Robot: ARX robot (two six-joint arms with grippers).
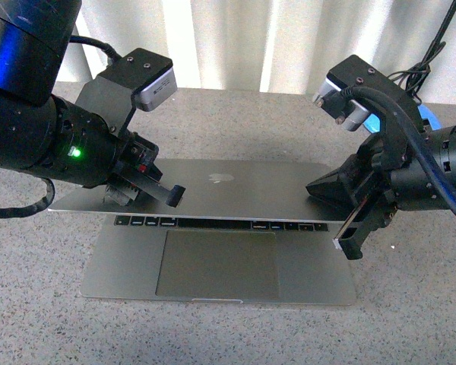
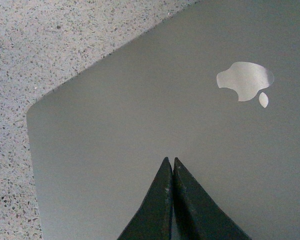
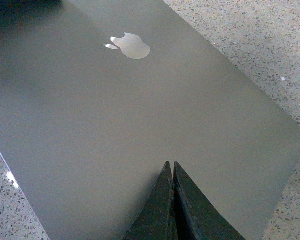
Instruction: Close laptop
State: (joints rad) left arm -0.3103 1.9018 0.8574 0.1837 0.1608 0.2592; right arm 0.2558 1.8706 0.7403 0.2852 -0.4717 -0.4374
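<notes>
The space-grey laptop (image 1: 213, 266) sits on the speckled table, its lid (image 1: 235, 190) tilted far down over the base so only the front key row and the trackpad (image 1: 216, 262) show. The pale apple logo (image 1: 219, 179) faces up. My left gripper (image 1: 140, 186) is shut, its tips on the lid's left part; in the left wrist view the closed gripper (image 2: 170, 160) rests against the lid (image 2: 140, 125) below the logo (image 2: 245, 80). My right gripper (image 1: 313, 188) is shut on the lid's right part; the right wrist view shows it (image 3: 169, 164) against the lid (image 3: 115, 115).
The speckled grey table (image 1: 410, 304) spreads around the laptop. A white curtain (image 1: 235, 38) hangs behind. Cables (image 1: 418, 72) and a blue object (image 1: 429, 118) lie at the back right.
</notes>
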